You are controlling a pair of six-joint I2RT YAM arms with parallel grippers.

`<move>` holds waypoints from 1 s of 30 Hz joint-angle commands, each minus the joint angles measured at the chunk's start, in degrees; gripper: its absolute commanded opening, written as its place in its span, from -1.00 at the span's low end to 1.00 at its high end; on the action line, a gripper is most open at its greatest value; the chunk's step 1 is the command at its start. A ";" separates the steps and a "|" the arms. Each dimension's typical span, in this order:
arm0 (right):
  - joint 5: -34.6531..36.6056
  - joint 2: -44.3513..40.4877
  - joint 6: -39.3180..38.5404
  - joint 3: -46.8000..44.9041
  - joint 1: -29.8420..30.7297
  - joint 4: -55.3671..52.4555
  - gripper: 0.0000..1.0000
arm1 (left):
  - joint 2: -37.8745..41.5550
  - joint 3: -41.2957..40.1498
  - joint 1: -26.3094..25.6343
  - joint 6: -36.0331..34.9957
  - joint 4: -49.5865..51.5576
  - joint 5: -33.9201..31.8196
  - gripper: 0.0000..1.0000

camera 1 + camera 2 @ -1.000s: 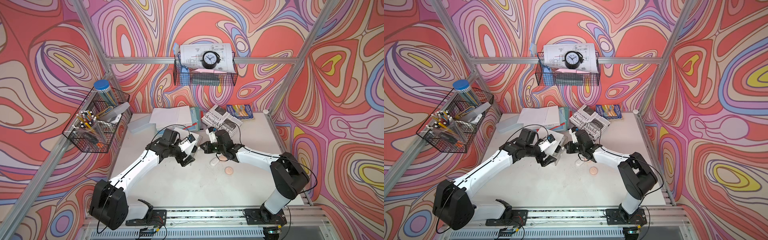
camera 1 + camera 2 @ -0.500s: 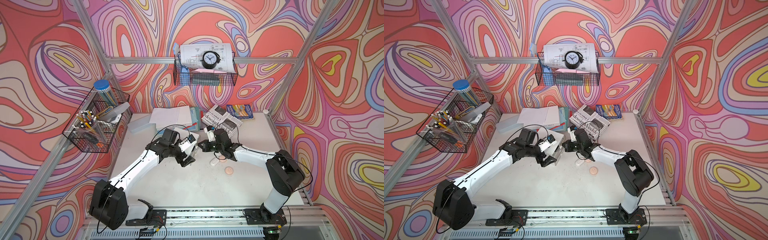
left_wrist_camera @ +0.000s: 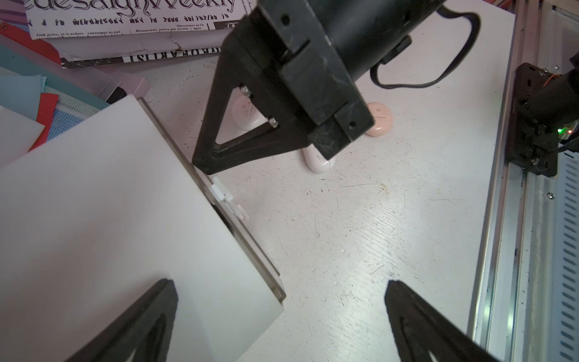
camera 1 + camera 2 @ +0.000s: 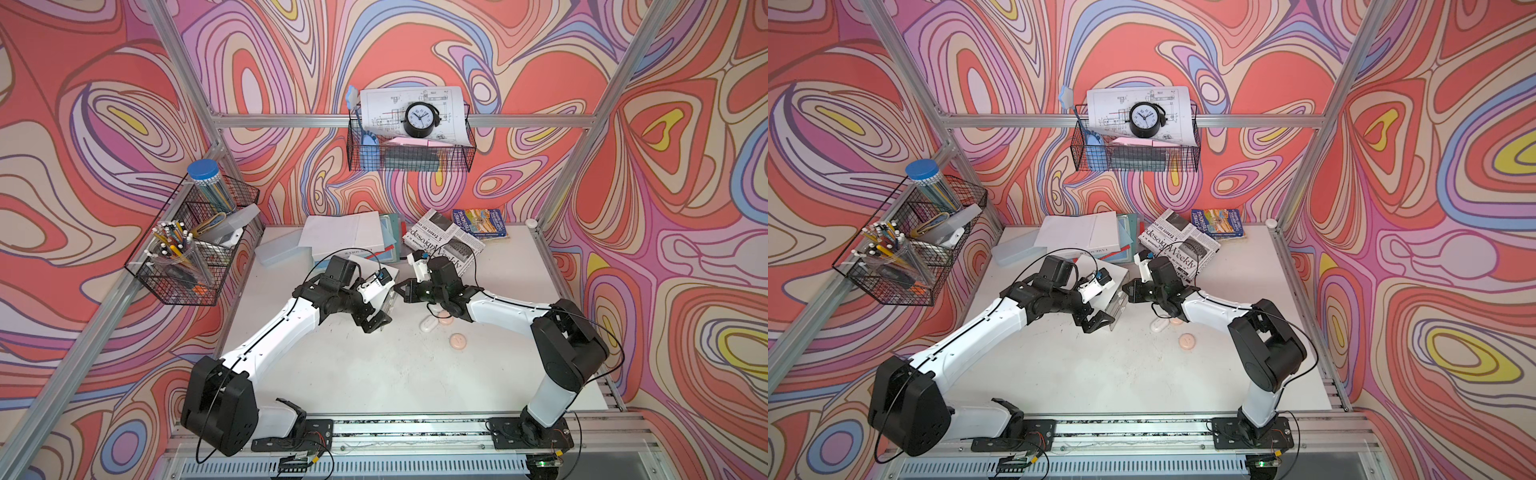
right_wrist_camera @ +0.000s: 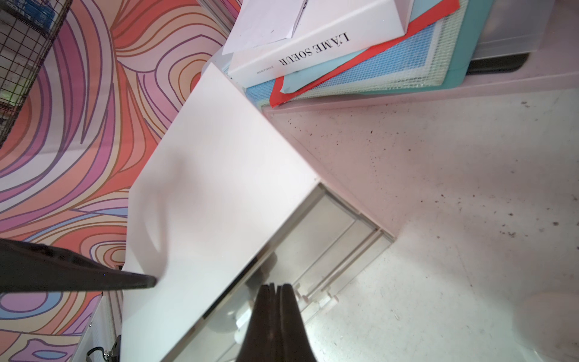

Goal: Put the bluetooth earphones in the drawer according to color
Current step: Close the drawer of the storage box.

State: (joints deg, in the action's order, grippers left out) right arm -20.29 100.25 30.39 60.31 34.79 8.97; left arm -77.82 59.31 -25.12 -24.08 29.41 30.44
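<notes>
Three earphone cases lie loose on the worktop, a little right of its centre. A white case (image 4: 428, 323) sits nearest the middle. A beige-pink case (image 4: 458, 341) lies apart from it, closer to the front edge. A third case (image 4: 446, 320), pale pink, is half hidden under the right arm, just beside the white one.

The drawer cabinet (image 3: 109, 203) stands near the worktop's middle, toward the back edge, right in front of a stack of books and folders (image 5: 329, 53). In both top views the left arm's wrist covers most of it, leaving part of its white top and a strip of its clear drawer fronts showing (image 4: 1119, 301).

The left gripper (image 3: 280, 282) is spread wide over the cabinet's front corner, one finger above the white top and the other above bare worktop, with nothing between them.

The right gripper (image 5: 275, 288) has its fingers pressed together, with its tip at the clear front of the uppermost drawer, close to the tiny white knobs (image 3: 225, 197). Whether it touches the front cannot be told. A pale rounded shape shows through that front, too blurred to name.
</notes>
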 commanded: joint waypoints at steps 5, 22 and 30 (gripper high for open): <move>-2.76 3.02 0.20 2.94 0.02 1.55 -1.00 | -1.03 0.79 0.12 -0.45 4.30 -0.72 0.97; -1.63 -3.19 5.49 -2.86 -0.07 1.77 -1.00 | 7.89 -4.22 0.16 2.77 -9.14 -8.97 0.97; -4.84 -2.29 9.76 -5.07 -0.51 4.55 -1.00 | 6.87 -3.30 0.24 2.98 -7.49 -9.18 0.97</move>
State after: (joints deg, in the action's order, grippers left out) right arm -23.16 97.71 37.74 56.21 34.57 11.25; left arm -69.89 55.64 -25.12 -22.00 21.45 21.85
